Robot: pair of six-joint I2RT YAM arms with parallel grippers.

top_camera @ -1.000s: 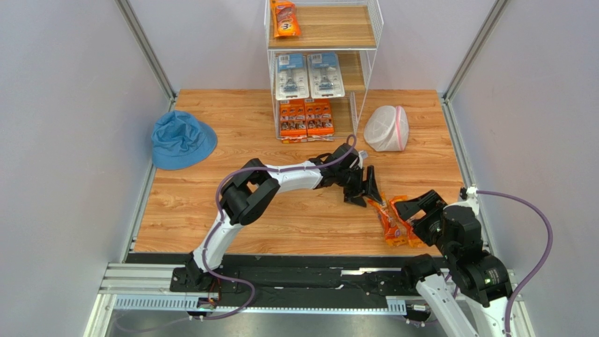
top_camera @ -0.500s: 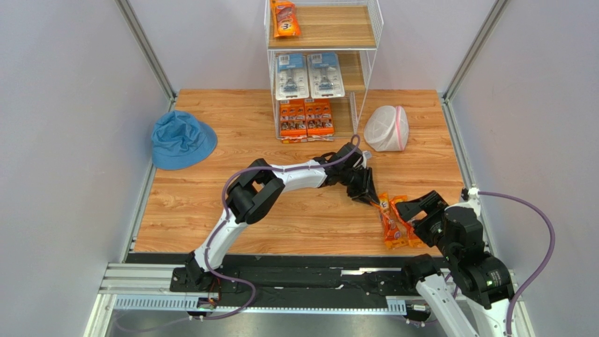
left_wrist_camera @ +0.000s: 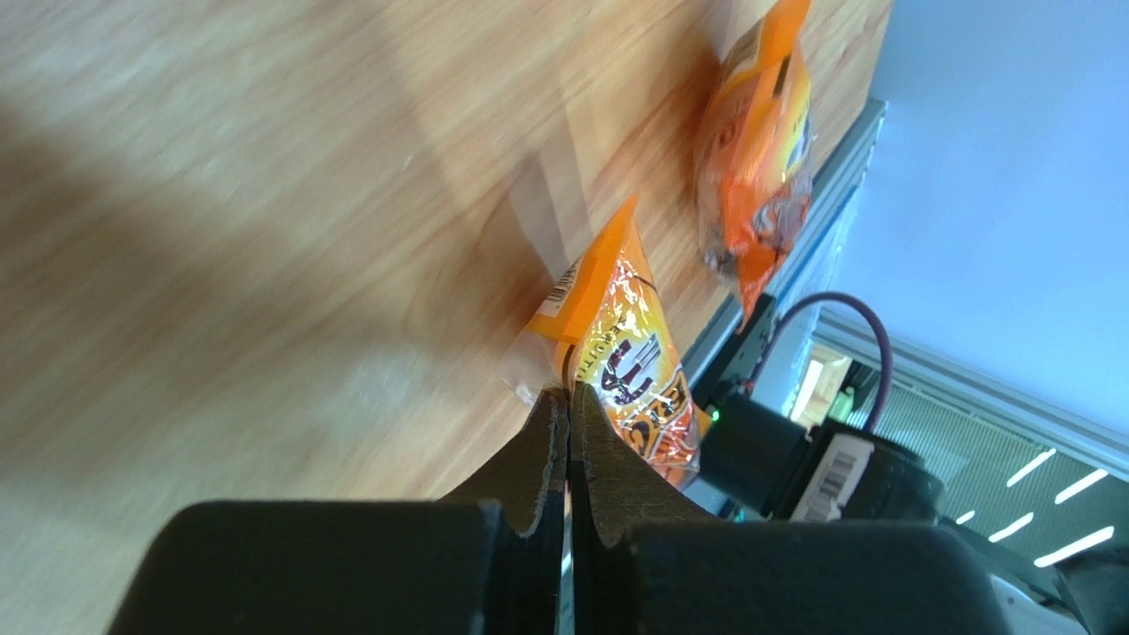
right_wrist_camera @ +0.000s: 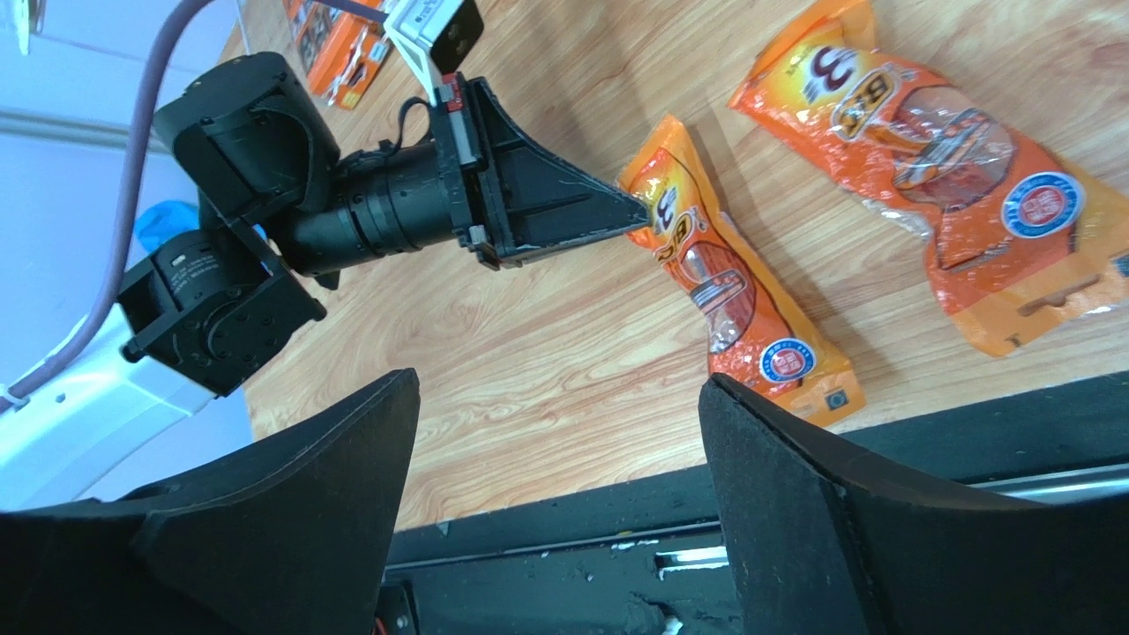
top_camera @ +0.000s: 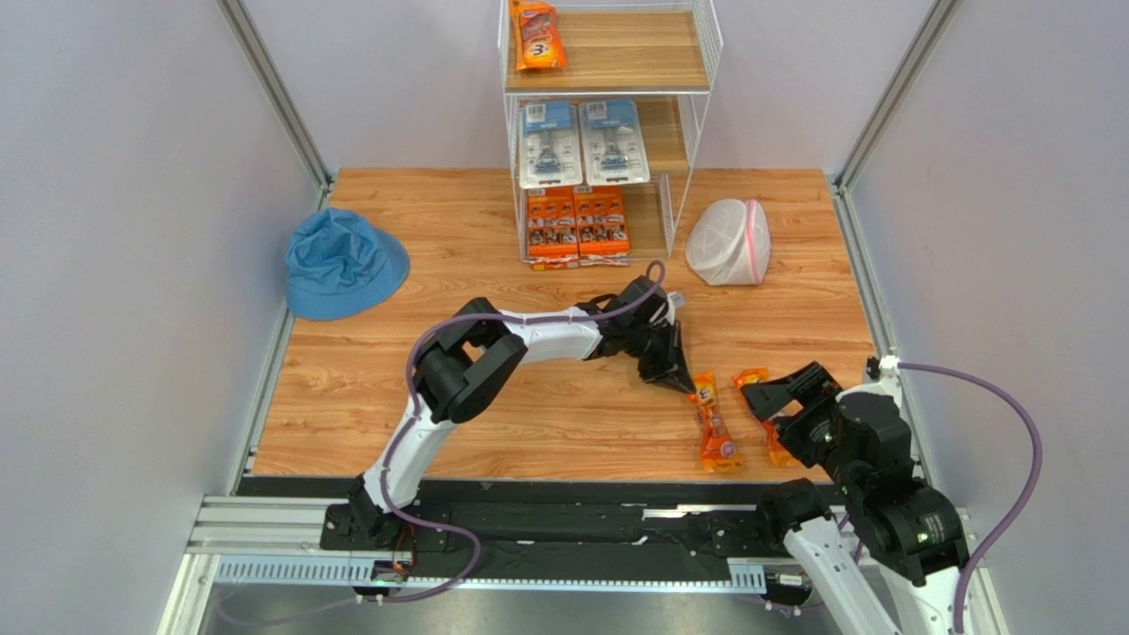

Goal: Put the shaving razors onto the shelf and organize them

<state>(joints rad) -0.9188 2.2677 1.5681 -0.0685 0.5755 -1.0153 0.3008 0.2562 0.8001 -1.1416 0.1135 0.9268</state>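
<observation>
Narrow orange razor bag [top_camera: 713, 426] flat on the table [top_camera: 384, 397], stretched out from the left gripper [top_camera: 680, 377], pinched shut on its header end; long axis at a slant to the fingers, tail aimed away from the shelf [top_camera: 676, 60], itself well behind that gripper. Right gripper [right_wrist_camera: 550, 397] near, beside the tail, spread wide and empty

left arm: elbow raised, forearm stretched toward 3 o'clock | left gripper [top_camera: 681, 381]: fingers pressed together, pinching end of orange bag [top_camera: 713, 426] | right arm: folded at 5 o'clock | right gripper [top_camera: 782, 393]: fingers spread wide
</observation>
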